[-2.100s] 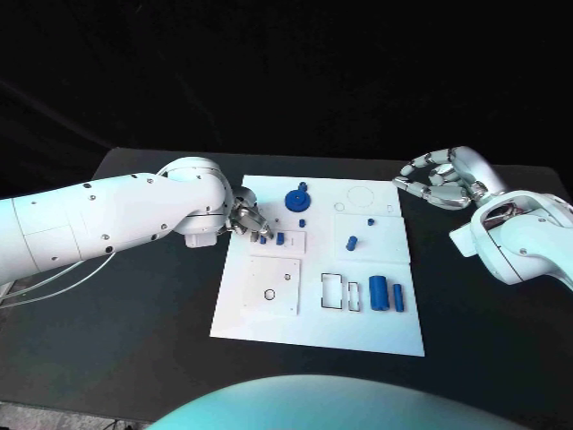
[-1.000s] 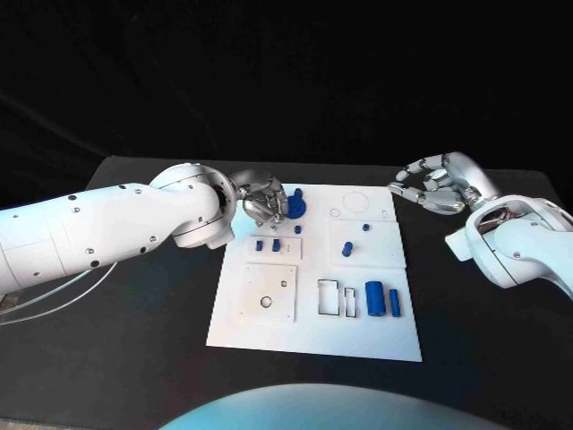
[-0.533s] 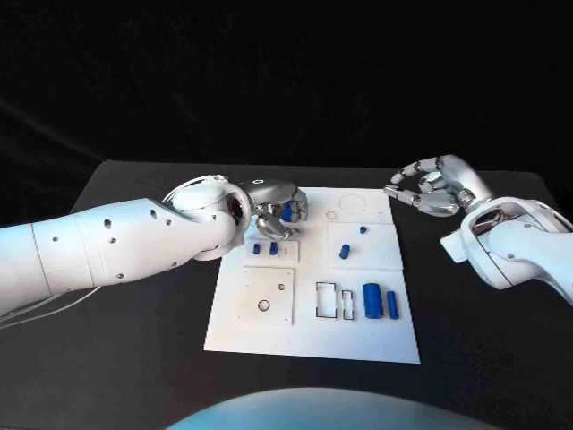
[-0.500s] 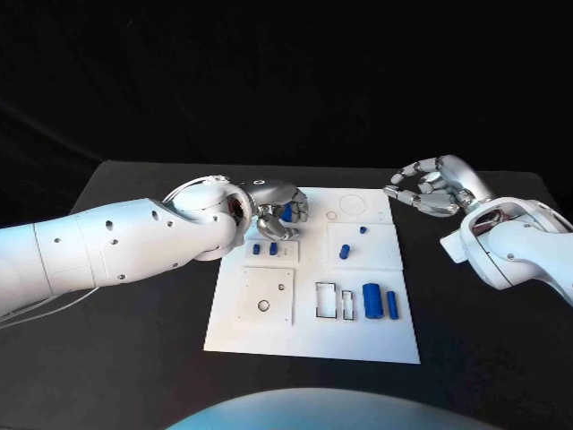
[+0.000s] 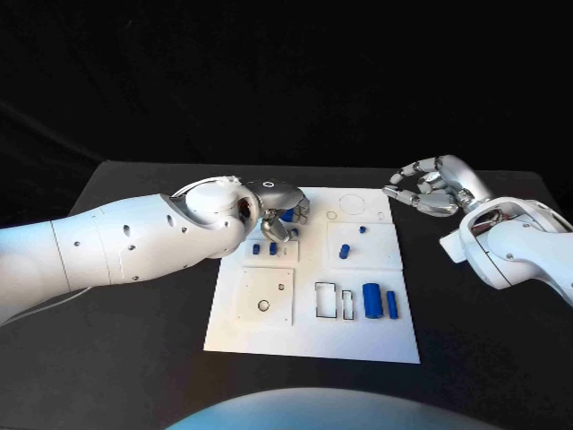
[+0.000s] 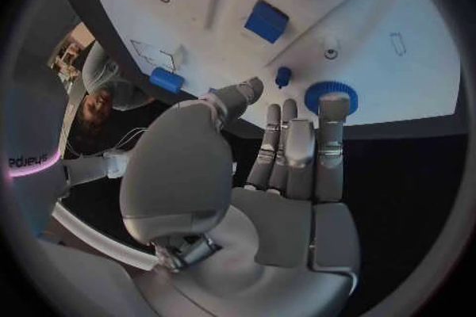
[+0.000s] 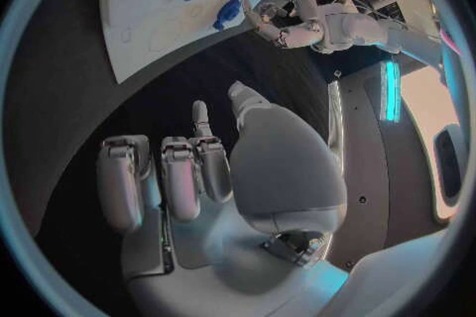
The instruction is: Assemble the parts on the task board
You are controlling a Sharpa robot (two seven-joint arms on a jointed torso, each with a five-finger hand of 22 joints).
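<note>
Head view: the left hand (image 5: 281, 204) hangs over the far left corner of the white board (image 5: 315, 331), fingers curled loosely downward and, as far as can be seen, gripping nothing. Just under it sits a round blue gear (image 5: 288, 215), partly hidden by the fingers. Left wrist view makes that clearer: the fingers (image 6: 297, 150) stretch out nearly straight with gaps between them, one fingertip reaching over the toothed gear (image 6: 330, 95). Beyond the gear in that view are a small blue peg (image 6: 282, 77), two blue blocks (image 6: 266, 21) and a short blue cylinder (image 6: 166, 80) near the board's edge. The right hand (image 5: 431, 187) hovers off the board's far right corner above the black desk (image 5: 145, 296), fingers bent inward and empty; right wrist view shows its fingers (image 7: 178, 174) held side by side over bare desk, well apart from the board. From the head, a larger blue cylinder (image 5: 372, 301) and a thinner blue bar (image 5: 391, 304) lie side by side near the board's front, beside an open rectangular slot (image 5: 329, 300). The parts look like small hard plastic pieces: probably light, stiff and rather slick, so likely to skid or tip if nudged. The gear would best be pinched across its toothed rim, where the ridges give some grip. Only the wrist views reveal the gaps between the fingers; only the head view gives the layout of slots across the board.
</note>
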